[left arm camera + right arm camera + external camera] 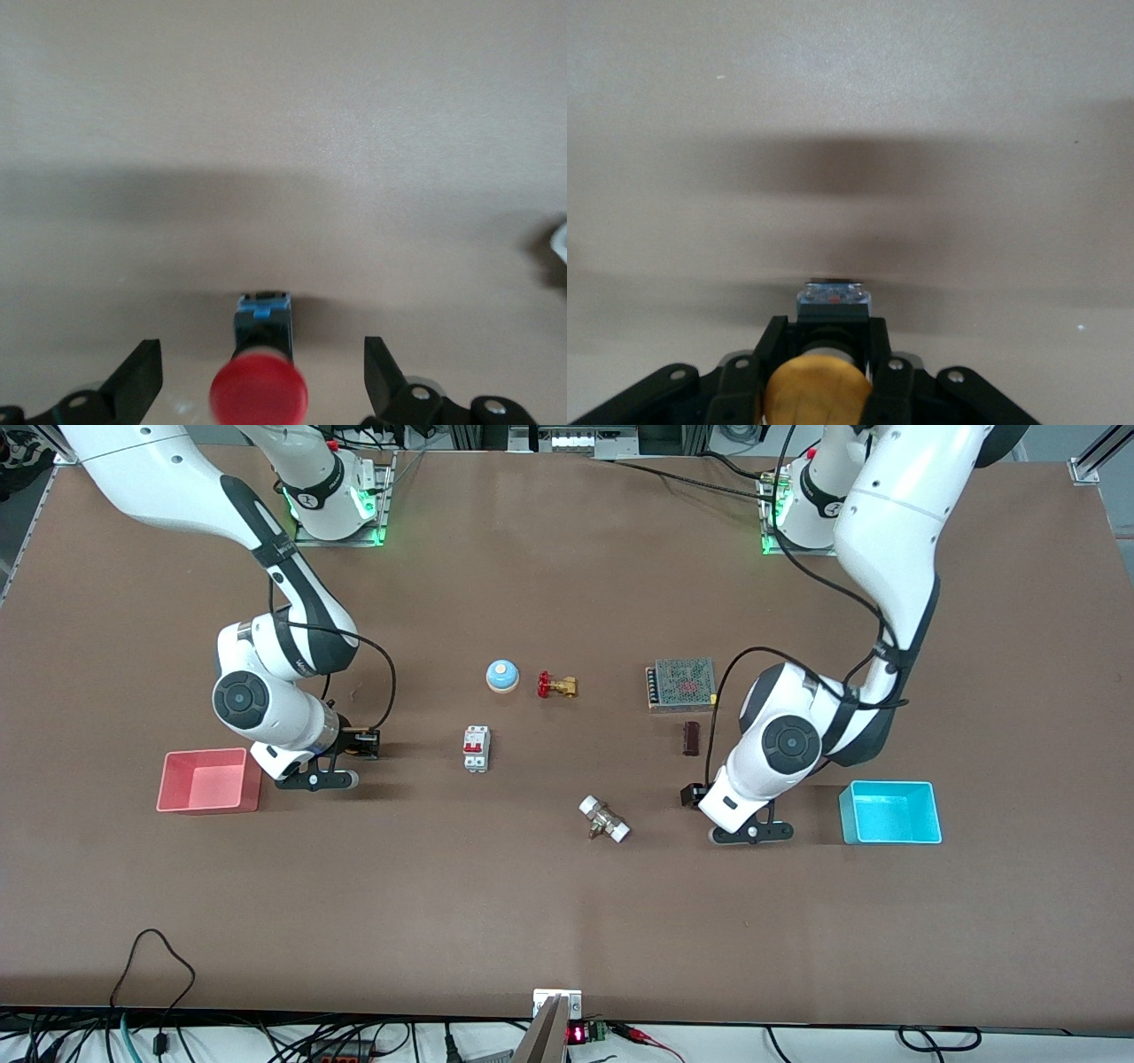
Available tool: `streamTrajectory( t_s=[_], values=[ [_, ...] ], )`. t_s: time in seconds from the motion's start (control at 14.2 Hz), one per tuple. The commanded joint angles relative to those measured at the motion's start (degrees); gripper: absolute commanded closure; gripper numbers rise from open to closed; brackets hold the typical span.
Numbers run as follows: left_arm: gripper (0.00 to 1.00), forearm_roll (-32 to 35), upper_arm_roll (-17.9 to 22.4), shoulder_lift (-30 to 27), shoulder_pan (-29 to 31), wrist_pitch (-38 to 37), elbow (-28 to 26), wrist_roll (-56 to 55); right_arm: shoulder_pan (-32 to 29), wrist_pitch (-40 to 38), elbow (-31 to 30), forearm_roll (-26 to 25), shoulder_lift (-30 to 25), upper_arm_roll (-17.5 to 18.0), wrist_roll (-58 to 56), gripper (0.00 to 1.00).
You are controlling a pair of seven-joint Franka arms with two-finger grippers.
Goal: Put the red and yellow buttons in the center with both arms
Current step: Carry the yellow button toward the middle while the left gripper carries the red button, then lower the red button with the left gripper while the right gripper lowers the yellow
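red button (259, 390) sits between spread left claw (259, 376) fingers.

The front camera looked down from high across the table (567, 921) — wrist cameras sat close, sharing its brown top.

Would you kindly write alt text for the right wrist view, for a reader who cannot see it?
The right hand grips a yellow button between its two black fingers, shut on the black base under the round cap. Ahead lies bare brown tabletop crossed by a dark shadow.
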Motion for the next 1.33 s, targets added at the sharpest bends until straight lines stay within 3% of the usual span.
streamTrajectory(
  t_s=[0.0,0.14,0.21,0.35,0.49,0.56,0.77,0.91,1.12,1.26],
  values=[
    [0.0,0.75,0.36,-7.3,0.32,-7.23,-0.61,0.12,-0.11,0.89,0.16,-0.84,0.84,0.18,1.0,0.89],
    [0.0,0.75,1.06,-11.86,0.76,-11.27,0.01,3.44,-0.11,0.98,0.25,-0.84,0.93,0.18,0.92,0.79],
    [0.0,0.67,1.15,-14.15,1.89,-14.43,1.06,7.64,-0.19,0.9,0.25,-0.84,0.93,0.18,0.92,0.66],
    [0.0,0.67,0.89,-17.93,5.14,-21.45,2.2,14.77,-0.19,0.9,0.43,-0.84,0.93,0.18,0.92,0.3],
    [0.0,0.23,0.71,-21.36,8.13,-27.43,2.21,21.36,-0.28,0.9,0.52,-0.84,0.93,0.18,1.0,0.13],
    [0.0,0.05,0.62,-23.21,9.28,-30.16,2.38,23.05,-0.28,0.98,0.6,-0.76,0.84,0.18,1.0,0.0],
    [0.0,0.06,0.97,-26.47,9.81,-41.56,4.75,22.45,-0.72,-1.2,3.14,-0.14,-1.69,0.18,0.21,0.0],
    [0.0,-0.21,0.89,-26.65,10.43,-39.35,5.28,23.06,-1.42,-7.51,7.17,1.52,-4.94,0.18,0.21,0.0],
    [0.0,-2.94,1.24,-24.56,12.8,-38.28,12.21,22.1,-3.27,-15.7,12.63,4.34,-11.17,0.0,-0.23,0.0],
    [0.0,-2.59,1.24,-23.23,13.59,-38.45,13.63,22.62,-4.76,-21.4,15.96,4.87,-14.96,-2.01,-0.4,0.0]
  ],
)
